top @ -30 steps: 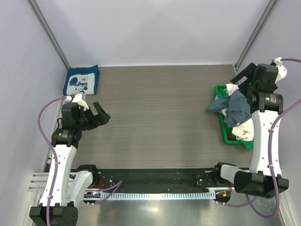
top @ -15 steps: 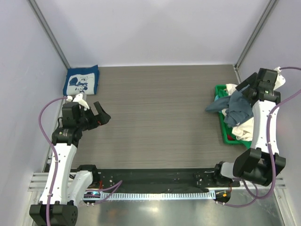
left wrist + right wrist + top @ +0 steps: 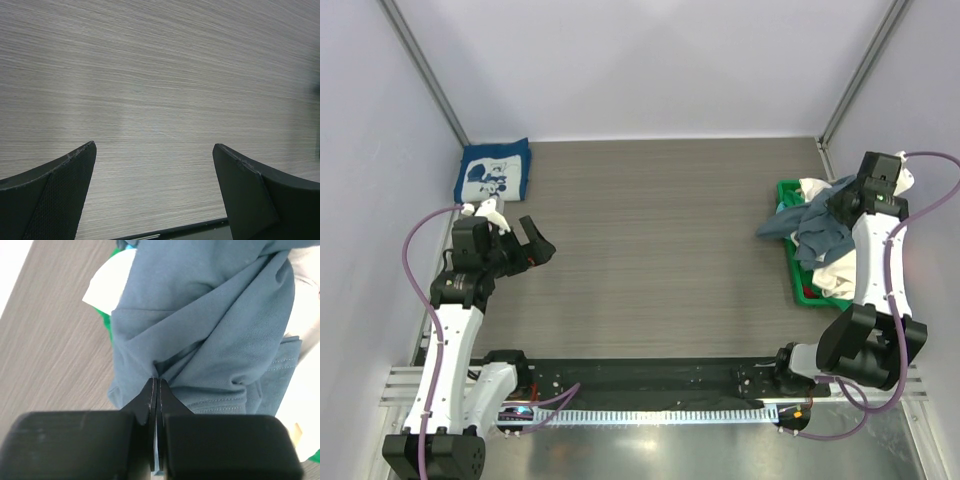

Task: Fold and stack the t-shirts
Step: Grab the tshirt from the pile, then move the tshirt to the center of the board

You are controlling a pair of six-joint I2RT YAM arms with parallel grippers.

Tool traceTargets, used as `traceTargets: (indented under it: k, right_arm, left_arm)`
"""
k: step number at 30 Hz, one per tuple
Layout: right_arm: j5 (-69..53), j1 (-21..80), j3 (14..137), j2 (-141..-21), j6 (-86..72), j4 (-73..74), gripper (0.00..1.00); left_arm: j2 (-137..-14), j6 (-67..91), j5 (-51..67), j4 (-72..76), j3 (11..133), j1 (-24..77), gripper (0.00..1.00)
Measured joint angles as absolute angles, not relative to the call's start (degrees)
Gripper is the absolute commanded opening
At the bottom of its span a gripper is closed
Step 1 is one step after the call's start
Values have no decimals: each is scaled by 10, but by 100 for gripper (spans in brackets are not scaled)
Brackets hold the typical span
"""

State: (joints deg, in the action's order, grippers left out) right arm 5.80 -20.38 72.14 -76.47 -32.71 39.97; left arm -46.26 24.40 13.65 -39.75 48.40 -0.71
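A slate-blue t-shirt [image 3: 817, 228] lies crumpled on top of the pile in the green basket [image 3: 790, 262] at the right, one end spilling onto the table. My right gripper [image 3: 842, 205] is shut on a fold of that slate-blue t-shirt [image 3: 210, 330], its jaws pinched together on the cloth [image 3: 156, 381]. White and cream t-shirts [image 3: 838, 272] lie under it. A folded navy t-shirt with a white cartoon print [image 3: 493, 174] sits at the far left corner. My left gripper [image 3: 538, 243] hangs open over bare table, nothing between its fingers [image 3: 60, 195].
The wood-grain table [image 3: 660, 240] stretches between the two arms. Grey walls close in the left, back and right sides. A black rail [image 3: 650, 385] runs along the near edge between the arm bases.
My right gripper dropped onto the basket pile and closed on the slate-blue t-shirt. The left arm has stayed still.
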Motion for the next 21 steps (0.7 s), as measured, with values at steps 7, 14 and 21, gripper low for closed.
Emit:
traceTargets:
  k: [7, 14, 21]
  right_arm:
    - [41, -171, 792, -761, -343, 419, 1]
    - [43, 81, 1115, -863, -362, 435, 1]
    - [-21, 185, 1250, -900, -361, 407, 1]
  left_arm:
    - [-462, 244, 136, -397, 484, -7, 100]
    - [-461, 244, 133, -397, 484, -8, 100]
    - [-460, 244, 124, -397, 484, -9, 100]
